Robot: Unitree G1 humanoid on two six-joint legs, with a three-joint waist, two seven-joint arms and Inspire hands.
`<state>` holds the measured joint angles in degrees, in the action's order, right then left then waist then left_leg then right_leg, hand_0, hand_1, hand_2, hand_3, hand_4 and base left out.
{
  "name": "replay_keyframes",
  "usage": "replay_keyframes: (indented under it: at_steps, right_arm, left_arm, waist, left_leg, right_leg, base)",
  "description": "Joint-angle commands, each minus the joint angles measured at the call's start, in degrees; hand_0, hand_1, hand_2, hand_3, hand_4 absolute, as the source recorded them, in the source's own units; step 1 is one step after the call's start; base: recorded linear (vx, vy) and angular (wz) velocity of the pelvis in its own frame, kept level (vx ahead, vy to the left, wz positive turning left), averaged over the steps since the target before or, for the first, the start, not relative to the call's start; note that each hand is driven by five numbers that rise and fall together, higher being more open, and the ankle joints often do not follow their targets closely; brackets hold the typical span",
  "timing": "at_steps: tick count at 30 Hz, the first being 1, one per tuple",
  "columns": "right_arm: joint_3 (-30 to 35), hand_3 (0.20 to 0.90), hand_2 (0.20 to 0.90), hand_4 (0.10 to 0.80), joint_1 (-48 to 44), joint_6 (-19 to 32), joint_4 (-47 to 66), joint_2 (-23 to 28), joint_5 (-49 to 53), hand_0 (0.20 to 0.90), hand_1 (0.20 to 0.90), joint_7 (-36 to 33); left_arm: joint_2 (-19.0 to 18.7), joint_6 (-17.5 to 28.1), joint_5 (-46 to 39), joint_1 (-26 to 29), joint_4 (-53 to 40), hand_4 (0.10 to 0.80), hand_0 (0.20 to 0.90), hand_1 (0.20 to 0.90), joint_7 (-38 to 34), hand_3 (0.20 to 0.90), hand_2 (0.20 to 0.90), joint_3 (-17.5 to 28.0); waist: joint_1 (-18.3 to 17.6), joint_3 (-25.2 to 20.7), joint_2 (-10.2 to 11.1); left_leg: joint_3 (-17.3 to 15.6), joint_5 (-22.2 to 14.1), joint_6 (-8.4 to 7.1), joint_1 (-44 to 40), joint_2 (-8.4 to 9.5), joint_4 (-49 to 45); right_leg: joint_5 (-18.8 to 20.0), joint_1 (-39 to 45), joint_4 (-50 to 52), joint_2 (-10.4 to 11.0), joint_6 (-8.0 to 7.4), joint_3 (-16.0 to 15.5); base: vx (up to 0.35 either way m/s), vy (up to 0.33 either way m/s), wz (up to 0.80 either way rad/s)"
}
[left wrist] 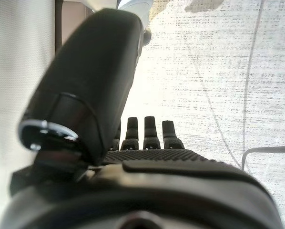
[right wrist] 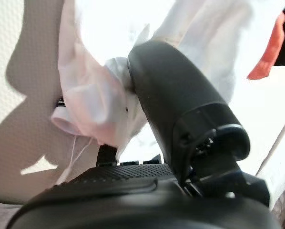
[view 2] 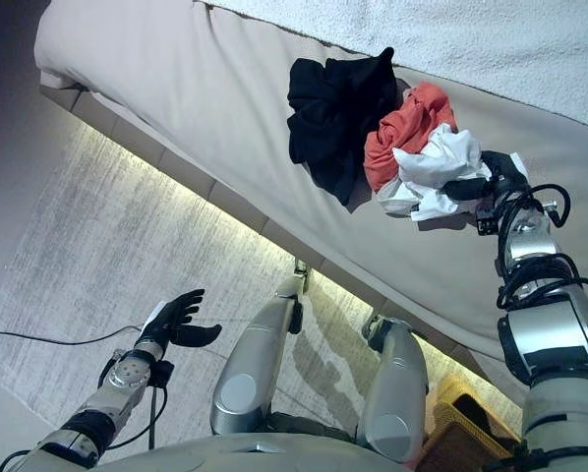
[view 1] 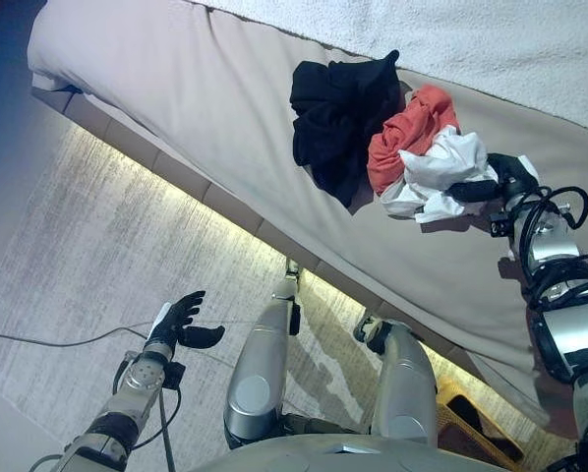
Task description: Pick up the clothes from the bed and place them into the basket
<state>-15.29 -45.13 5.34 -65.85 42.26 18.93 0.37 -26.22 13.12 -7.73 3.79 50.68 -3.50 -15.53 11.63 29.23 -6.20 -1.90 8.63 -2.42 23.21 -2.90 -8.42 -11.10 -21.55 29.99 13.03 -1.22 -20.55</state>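
Right hand [view 1: 491,182]: fingers closing on white shirt [view 1: 434,167], still down on the bed [view 1: 225,88].
Left hand [view 1: 181,320]: hanging idle, fingers relaxed, holding nothing.
Basket [view 1: 471,418]: waiting on the floor by the right leg.

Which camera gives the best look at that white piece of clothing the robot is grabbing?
The left eye view: the whole white garment shows on the bed, beside the red one, with the right hand in it. The right eye view is nearly the same. The right wrist view shows only bunched cloth close up. The left wrist view shows none.
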Motion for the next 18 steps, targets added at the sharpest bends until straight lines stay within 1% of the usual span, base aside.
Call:
replay_keyframes:
  at_steps: [1,5,9,11,12,14,17,18]
  right_arm:
    - [5.07,0.200,0.300,0.100,4.09,6.37,4.25,1.84,6.38,0.300,0.300,-2.83]
    - [10.69,0.200,0.300,0.100,10.16,7.80,7.57,0.71,10.23,0.300,0.300,-5.43]
    - [15.49,0.200,0.300,0.100,16.01,10.49,12.02,-1.17,15.71,0.300,0.300,-6.14]
    - [17.26,0.200,0.300,0.100,19.49,10.74,16.21,-3.10,16.79,0.300,0.300,-7.16]
    - [17.98,0.200,0.300,0.100,22.85,11.24,20.62,-5.26,18.20,0.300,0.300,-8.24]
    - [19.23,0.200,0.300,0.100,27.25,11.28,25.69,-8.13,19.71,0.300,0.300,-7.80]
    - [19.81,0.200,0.300,0.100,29.02,11.55,27.22,-9.32,20.75,0.300,0.300,-7.53]
    - [21.17,0.200,0.300,0.100,34.53,13.09,31.56,-13.85,22.23,0.300,0.300,-8.22]
  left_arm:
    - [-2.23,3.56,0.88,-7.15,-0.24,0.800,0.900,0.900,-2.14,0.900,0.900,1.08]
    - [-0.65,5.18,2.38,-8.82,0.86,0.800,0.900,0.900,-2.90,0.900,0.900,1.77]
    - [1.22,6.30,4.72,-9.92,2.44,0.800,0.900,0.900,-4.19,0.900,0.900,2.07]
    - [2.37,6.36,5.58,-10.22,3.47,0.800,0.900,0.900,-5.15,0.900,0.900,2.00]
    - [3.48,6.06,5.71,-10.36,4.19,0.800,0.900,0.900,-6.23,0.900,0.900,2.05]
    - [4.69,5.67,6.35,-10.55,5.19,0.800,0.900,0.900,-7.25,0.900,0.900,2.60]
    - [5.05,5.60,6.65,-10.76,5.31,0.800,0.900,0.900,-7.55,0.900,0.900,2.72]
    - [6.95,5.18,7.73,-11.04,6.40,0.800,0.900,0.900,-8.53,0.900,0.900,3.46]
  waist:
    - [-0.80,-5.41,0.52]
    - [-1.93,-7.09,2.04]
    - [-3.31,-9.19,3.22]
    - [-4.30,-10.79,3.87]
    - [-5.27,-12.15,4.58]
    - [-6.74,-14.23,5.47]
    - [-7.20,-14.98,5.80]
    - [-8.92,-17.09,6.82]
  left_leg:
    - [-3.75,-5.29,-1.23,-1.09,-2.24,-5.00]
    - [-4.84,-5.15,-1.82,-5.67,-3.03,-1.84]
    - [-5.95,-4.95,-2.19,-10.31,-3.74,1.65]
    - [-6.73,-4.74,-2.40,-13.13,-3.98,4.01]
    - [-7.34,-4.57,-2.48,-15.49,-3.96,6.11]
    - [-8.01,-4.35,-2.57,-17.56,-3.93,7.76]
    - [-8.29,-4.42,-2.54,-18.21,-3.86,8.07]
    - [-8.76,-5.51,-2.16,-20.42,-3.21,7.63]
  right_leg:
    - [6.95,1.38,-9.44,-4.76,0.69,0.69]
    - [7.71,6.52,-14.08,-5.93,-0.12,0.94]
    - [8.21,11.22,-17.94,-6.69,-0.93,1.34]
    - [8.52,13.84,-20.17,-6.99,-1.44,1.85]
    - [9.00,15.95,-22.20,-7.16,-1.92,2.50]
    - [9.72,17.71,-24.18,-7.58,-2.24,3.45]
    - [9.95,18.23,-24.79,-7.74,-2.29,3.83]
    - [10.49,20.11,-26.31,-8.07,-2.28,5.28]
  base:
    - [-0.036,0.029,0.03]
    - [0.047,0.009,-0.02]
    - [0.052,0.043,-0.08]
    - [0.083,0.048,-0.10]
    - [0.087,0.041,-0.11]
    - [0.059,0.040,-0.11]
    - [0.014,0.034,-0.11]
    - [0.055,0.104,-0.07]
